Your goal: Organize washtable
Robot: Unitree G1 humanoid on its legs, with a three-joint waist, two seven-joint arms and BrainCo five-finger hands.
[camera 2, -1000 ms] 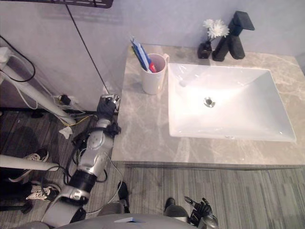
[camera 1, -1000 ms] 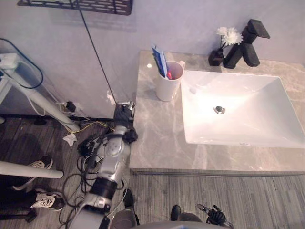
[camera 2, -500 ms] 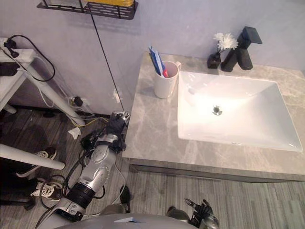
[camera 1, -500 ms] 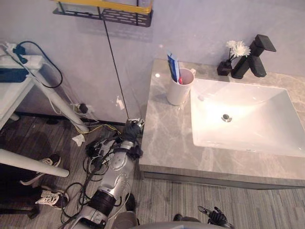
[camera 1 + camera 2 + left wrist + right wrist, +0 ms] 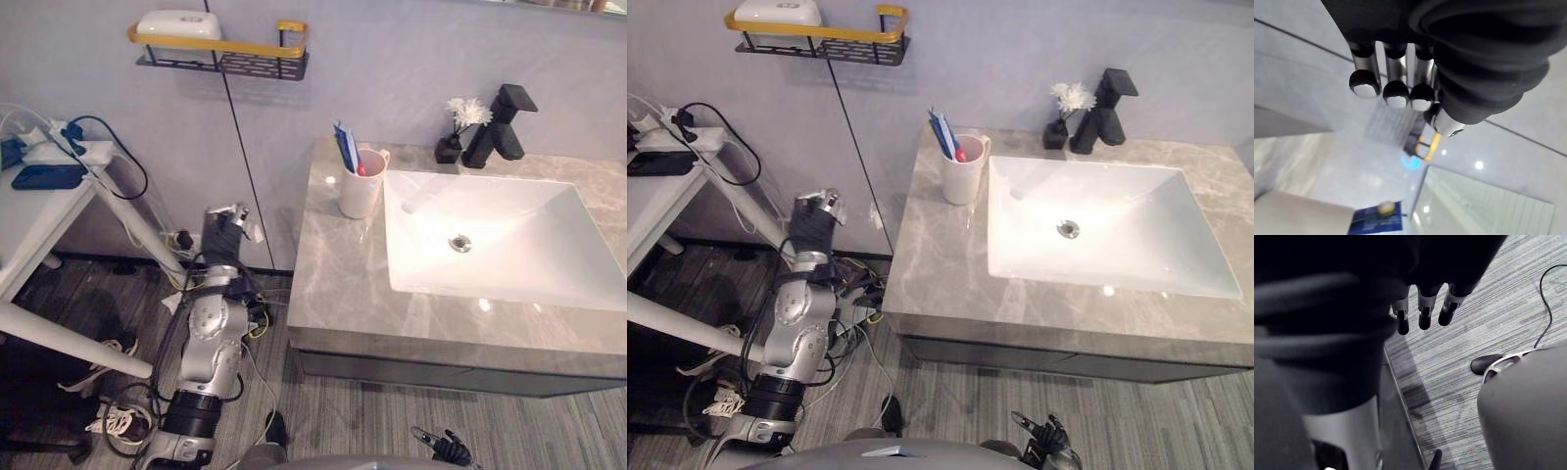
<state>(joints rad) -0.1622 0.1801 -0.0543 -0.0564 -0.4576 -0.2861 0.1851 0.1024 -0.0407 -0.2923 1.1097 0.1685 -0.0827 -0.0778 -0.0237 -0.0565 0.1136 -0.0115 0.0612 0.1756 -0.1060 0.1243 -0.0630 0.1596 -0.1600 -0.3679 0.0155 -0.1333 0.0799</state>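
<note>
A white cup [image 5: 359, 184] holding a blue toothpaste tube and a toothbrush stands on the grey marble countertop [image 5: 343, 284], just left of the white sink [image 5: 519, 269]. On the wall, up and to the left, hangs a black shelf with a yellow rail [image 5: 223, 51], and a white box [image 5: 178, 22] rests on it. My left hand [image 5: 223, 235] is raised in front of the wall, left of the counter and below the shelf. Its fingers [image 5: 1396, 83] are curled shut and hold nothing. My right hand [image 5: 446, 448] hangs low over the floor, fingers [image 5: 1422, 313] relaxed and empty.
A black faucet [image 5: 500, 125] and a small black vase with a white flower [image 5: 458, 122] stand at the counter's back. A white table [image 5: 39, 211] at the left carries a power strip and a blue item. Cables and a shoe [image 5: 113, 421] lie on the floor.
The camera has tilted up, bringing the wall shelf into view. My left hand has risen and moved left, away from the counter's edge. The right hand stays low.
</note>
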